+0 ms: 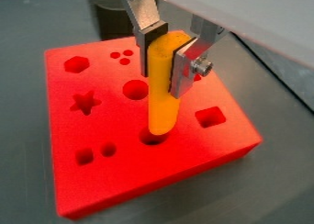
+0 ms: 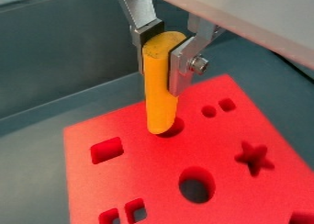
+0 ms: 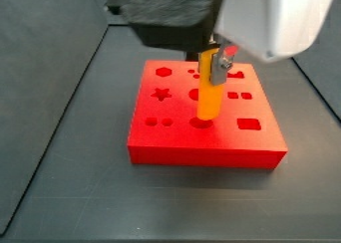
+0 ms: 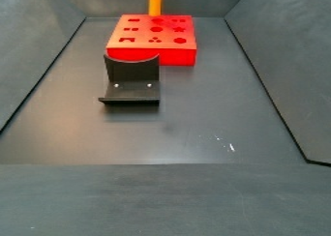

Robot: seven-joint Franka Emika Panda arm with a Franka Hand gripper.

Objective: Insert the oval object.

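Observation:
The oval object (image 1: 162, 90) is a slim orange-yellow peg, held upright. My gripper (image 1: 168, 55) is shut on its upper part, silver fingers on both sides. Its lower end is just above a hole near the front edge of the red block (image 1: 73, 173); the tip is in view. Both wrist views show this, with the gripper (image 2: 163, 51) on the peg (image 2: 160, 95) over the red block (image 2: 263, 200). In a side view the peg (image 3: 209, 88) is upright over the block (image 3: 200, 147) under the gripper (image 3: 213, 54). Another side view shows the peg (image 4: 154, 1) at the far end above the block (image 4: 175, 52).
The block has several shaped holes: a star (image 1: 84, 102), a hexagon (image 1: 76, 63), a round one (image 1: 135, 86), a square one (image 1: 211, 117). The dark fixture (image 4: 131, 78) stands on the floor in front of the block. Dark bin walls (image 4: 52, 56) rise on both sides.

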